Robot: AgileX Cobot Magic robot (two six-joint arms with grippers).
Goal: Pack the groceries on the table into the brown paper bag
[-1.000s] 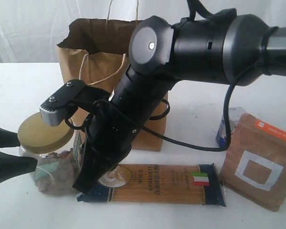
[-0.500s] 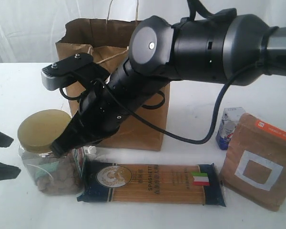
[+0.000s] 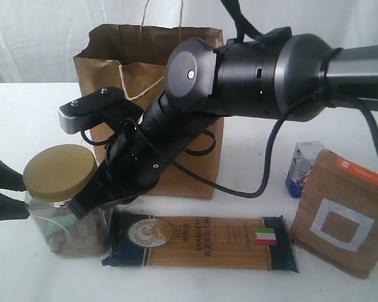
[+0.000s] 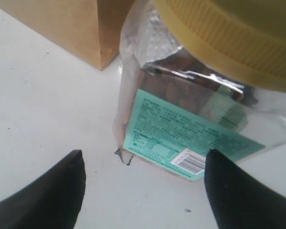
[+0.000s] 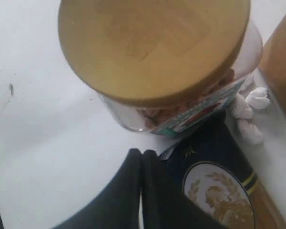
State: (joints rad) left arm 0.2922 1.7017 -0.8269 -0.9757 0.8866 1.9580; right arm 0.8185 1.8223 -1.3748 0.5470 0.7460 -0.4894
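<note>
While the brown paper bag stands upright at the back of the counter, I have the right arm reaching across the middle, its forearm sloping down toward the front left. The dark spaghetti packet lies flat along the front, long axis side to side. The gold-lidded clear jar stands upright just beside the packet's left end and in front of the bag, long axis vertical. Left tool: fingers apart, level with the jar's body, with the jar straight ahead of the gap and apparently not yet gripped. Right tool: fingers pressed together, holding nothing, tip just beside the jar below its lid; I cannot tell if they touch. I judge the left arm better placed for the grasp.
</note>
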